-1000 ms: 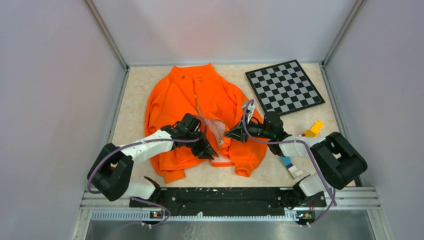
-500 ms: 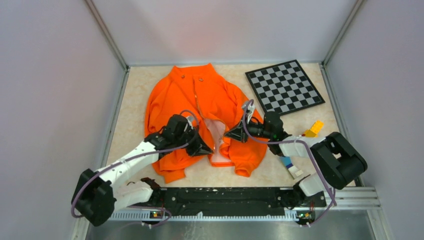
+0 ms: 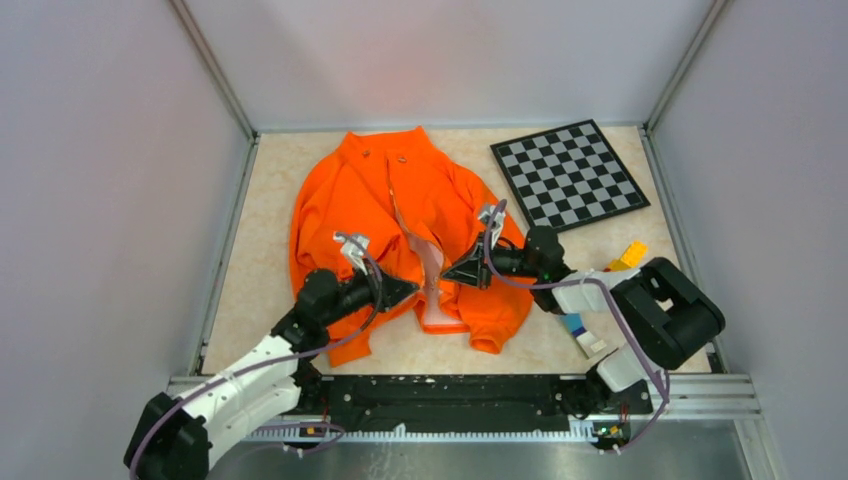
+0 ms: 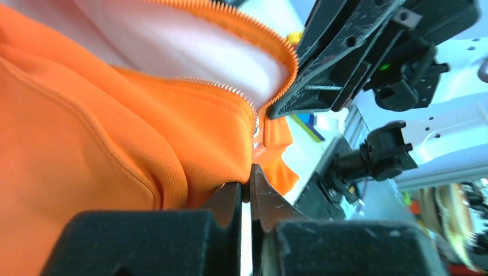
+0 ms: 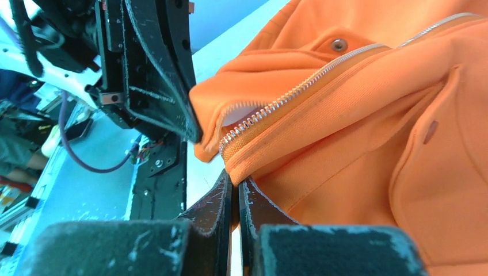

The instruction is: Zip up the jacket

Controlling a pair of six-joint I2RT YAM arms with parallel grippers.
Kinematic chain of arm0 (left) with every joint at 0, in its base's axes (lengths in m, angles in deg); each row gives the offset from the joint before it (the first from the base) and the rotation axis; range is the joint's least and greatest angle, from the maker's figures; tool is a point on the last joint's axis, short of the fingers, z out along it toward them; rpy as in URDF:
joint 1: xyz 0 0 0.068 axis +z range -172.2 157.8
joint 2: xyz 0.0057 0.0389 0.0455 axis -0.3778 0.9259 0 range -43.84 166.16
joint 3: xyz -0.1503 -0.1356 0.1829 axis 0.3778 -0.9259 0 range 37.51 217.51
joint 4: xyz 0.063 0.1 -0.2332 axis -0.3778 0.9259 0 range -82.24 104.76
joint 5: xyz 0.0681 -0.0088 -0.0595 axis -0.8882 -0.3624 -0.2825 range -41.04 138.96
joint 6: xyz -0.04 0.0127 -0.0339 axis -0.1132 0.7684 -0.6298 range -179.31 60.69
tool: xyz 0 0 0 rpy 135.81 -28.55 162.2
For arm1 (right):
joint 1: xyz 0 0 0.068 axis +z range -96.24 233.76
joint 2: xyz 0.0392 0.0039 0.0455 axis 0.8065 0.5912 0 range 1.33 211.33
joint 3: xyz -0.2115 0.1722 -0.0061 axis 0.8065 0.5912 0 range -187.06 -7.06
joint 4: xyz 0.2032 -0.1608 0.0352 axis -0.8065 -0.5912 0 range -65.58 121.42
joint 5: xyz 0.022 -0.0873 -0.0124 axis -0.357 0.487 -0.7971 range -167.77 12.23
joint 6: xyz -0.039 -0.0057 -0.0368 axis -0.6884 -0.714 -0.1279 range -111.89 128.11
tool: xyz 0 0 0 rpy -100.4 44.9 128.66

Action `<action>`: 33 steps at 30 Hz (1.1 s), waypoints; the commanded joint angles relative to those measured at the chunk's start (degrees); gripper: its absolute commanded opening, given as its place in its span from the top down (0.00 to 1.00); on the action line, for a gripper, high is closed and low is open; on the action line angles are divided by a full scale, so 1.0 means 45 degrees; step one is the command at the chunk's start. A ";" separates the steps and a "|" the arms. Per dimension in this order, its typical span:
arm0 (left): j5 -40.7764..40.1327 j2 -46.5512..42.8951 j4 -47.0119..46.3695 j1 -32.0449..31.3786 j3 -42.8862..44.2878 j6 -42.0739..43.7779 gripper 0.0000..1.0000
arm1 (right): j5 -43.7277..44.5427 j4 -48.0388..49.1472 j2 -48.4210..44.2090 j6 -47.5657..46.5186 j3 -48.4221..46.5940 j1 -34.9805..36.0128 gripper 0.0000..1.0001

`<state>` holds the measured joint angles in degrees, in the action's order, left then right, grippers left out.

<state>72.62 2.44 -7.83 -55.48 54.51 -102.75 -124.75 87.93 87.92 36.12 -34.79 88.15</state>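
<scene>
The bright orange jacket (image 3: pixel 400 195) lies flat with its collar at the far side. Its lower front is parted and shows the pale lining (image 3: pixel 431 262). My left gripper (image 3: pixel 407 290) is shut on the left front edge near the hem; in the left wrist view (image 4: pixel 248 185) orange fabric sits pinched between the tips, below the zipper teeth (image 4: pixel 214 85). My right gripper (image 3: pixel 457 273) is shut on the right front edge; in the right wrist view (image 5: pixel 235 183) the fold is nipped just under the zipper teeth (image 5: pixel 275 104). The two grippers face each other closely.
A chessboard (image 3: pixel 567 172) lies at the back right. A yellow block (image 3: pixel 628 257) and a blue-and-white item (image 3: pixel 581 334) lie by the right arm. Grey walls enclose the table; a black rail (image 3: pixel 440 392) runs along the near edge.
My left arm has swung down and left toward the near edge, while its gripper stayed on the jacket's front edge. My right gripper rose slightly.
</scene>
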 commanded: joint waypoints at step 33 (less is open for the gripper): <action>0.1368 -0.0127 -0.9836 0.0012 -0.2923 0.3853 1.00 | -0.3292 0.8394 0.2269 0.2288 -0.0723 0.0307 1.00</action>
<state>76.84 0.25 -44.64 -55.48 42.11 -83.95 -139.57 116.41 99.24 47.70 -36.05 88.89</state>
